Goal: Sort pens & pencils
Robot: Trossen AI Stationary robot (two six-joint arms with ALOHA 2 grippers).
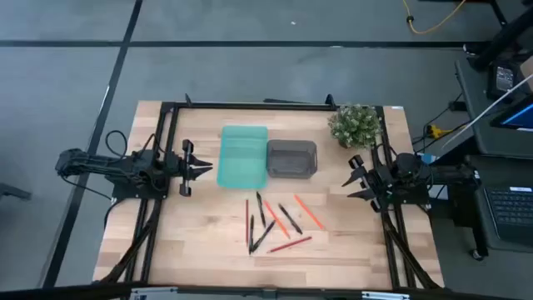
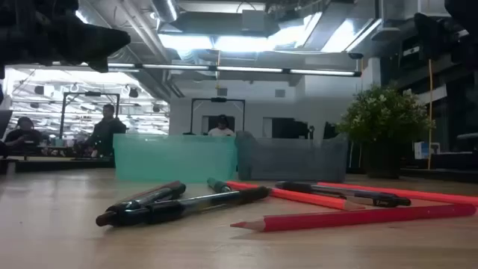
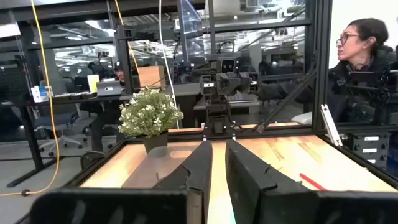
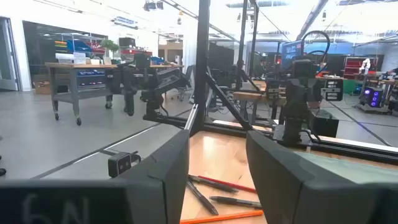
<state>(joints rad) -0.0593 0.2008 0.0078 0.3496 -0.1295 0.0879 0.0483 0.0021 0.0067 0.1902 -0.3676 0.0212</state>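
Pens and pencils [image 1: 275, 223] lie scattered mid-table, in front of the teal tray [image 1: 242, 156] and grey tray [image 1: 291, 158]. Light, stiff, round, likely to roll; pinch mid-shaft. Left gripper [image 1: 202, 167] narrowly parted, right gripper [image 1: 350, 179] spread, both empty.

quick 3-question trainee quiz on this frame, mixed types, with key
1. True or false: some pens and pencils already lie in the teal tray.
2. What stands beside the grey tray, at the table's far right corner? A) potted plant B) mug C) tape roll
3. Fill in: the left gripper and right gripper each hold ____.

Key
1. False; they lie loose on the table, nearer than the trays.
2. A, the potted plant.
3. Nothing; both hover at the table's sides, right one open.
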